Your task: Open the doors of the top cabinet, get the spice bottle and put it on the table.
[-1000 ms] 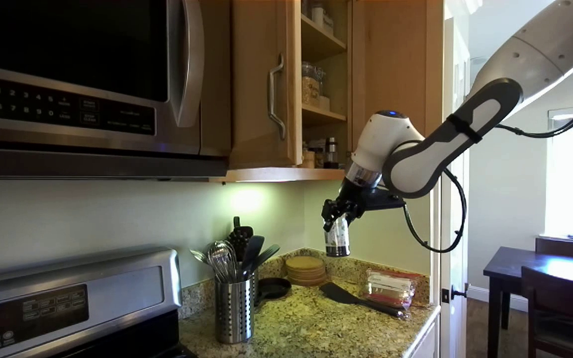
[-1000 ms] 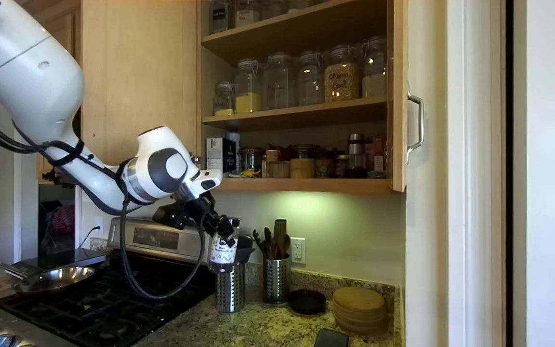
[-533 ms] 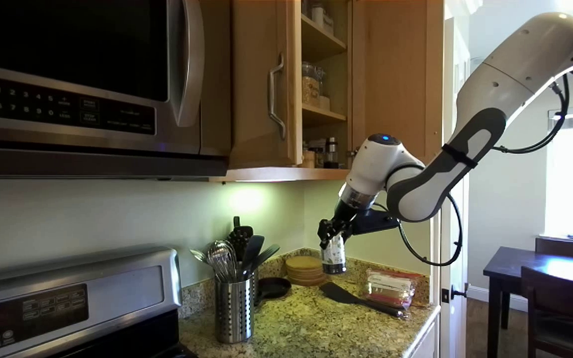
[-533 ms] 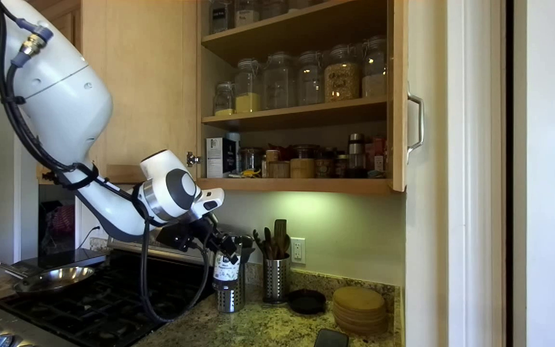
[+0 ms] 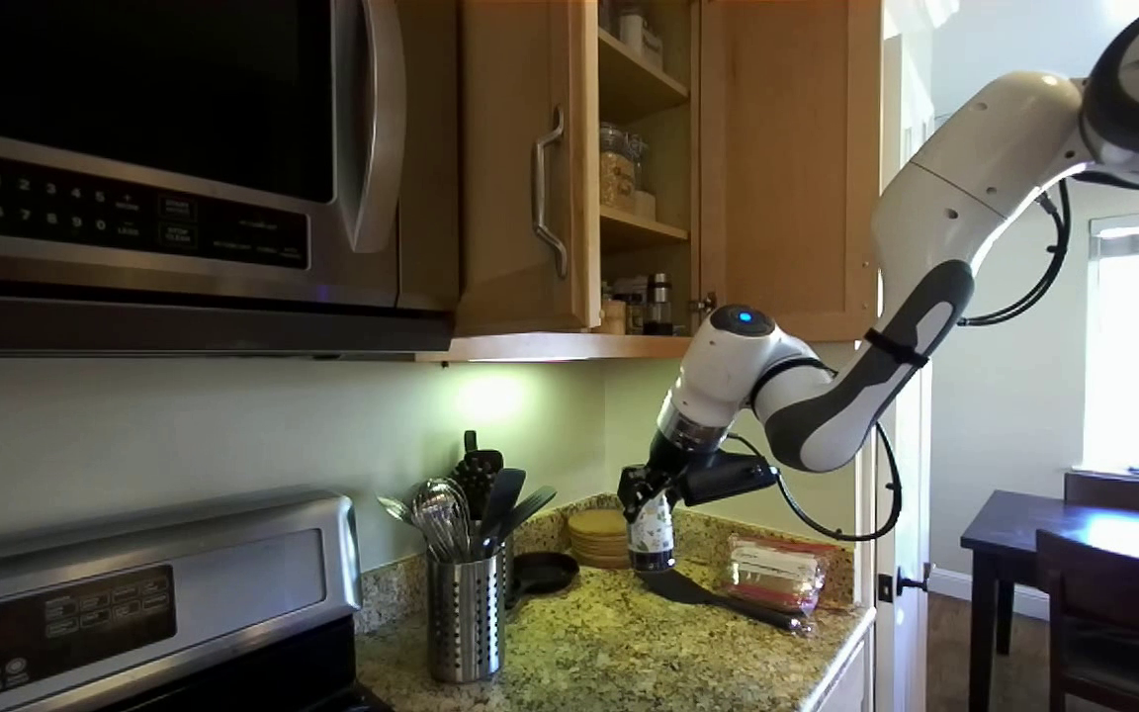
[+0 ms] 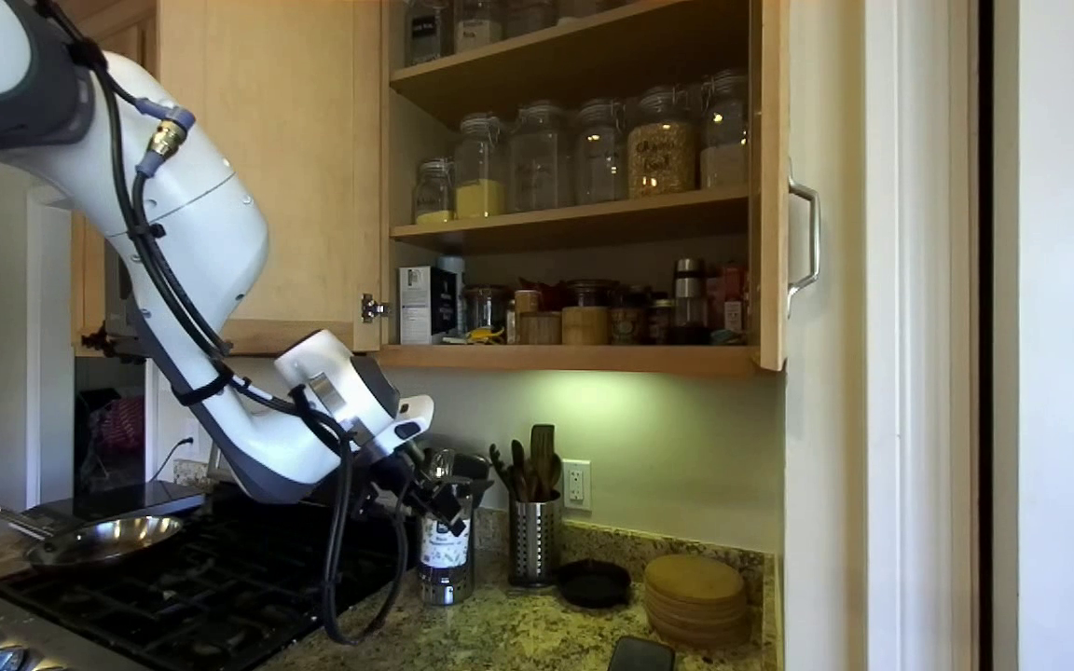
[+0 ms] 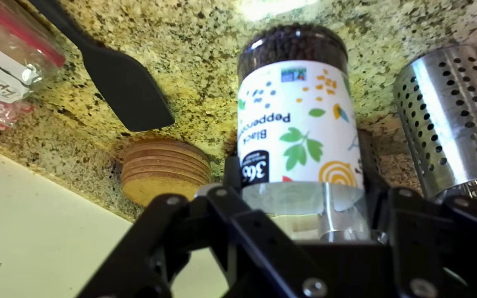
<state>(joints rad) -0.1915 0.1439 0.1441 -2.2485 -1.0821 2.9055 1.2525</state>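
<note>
The spice bottle (image 5: pixel 651 539) is a clear bottle of black peppercorns with a white printed label. It also shows in an exterior view (image 6: pixel 445 550) and in the wrist view (image 7: pixel 298 120). My gripper (image 7: pixel 300 167) is shut on it, with one finger on each side near the label's end. The bottle hangs nearly upright, base down, over the granite counter (image 5: pixel 609 653); the gap beneath it is hard to judge. The top cabinet's doors (image 6: pixel 276 168) (image 6: pixel 770 186) stand open. A dark table (image 5: pixel 1009 514) stands beyond the doorway in an exterior view.
A perforated steel utensil holder (image 5: pixel 467 618) stands near the stove. A black spatula (image 5: pixel 678 585), a bag (image 5: pixel 777 572), stacked round wooden pieces (image 6: pixel 697 596) and a small black pan (image 6: pixel 595 582) lie on the counter. A steel pan (image 6: pixel 108 540) sits on the stove.
My gripper has moved down from below the cabinet toward the counter with the bottle held. The bottle is lower in both exterior views. The cabinet doors have not moved.
</note>
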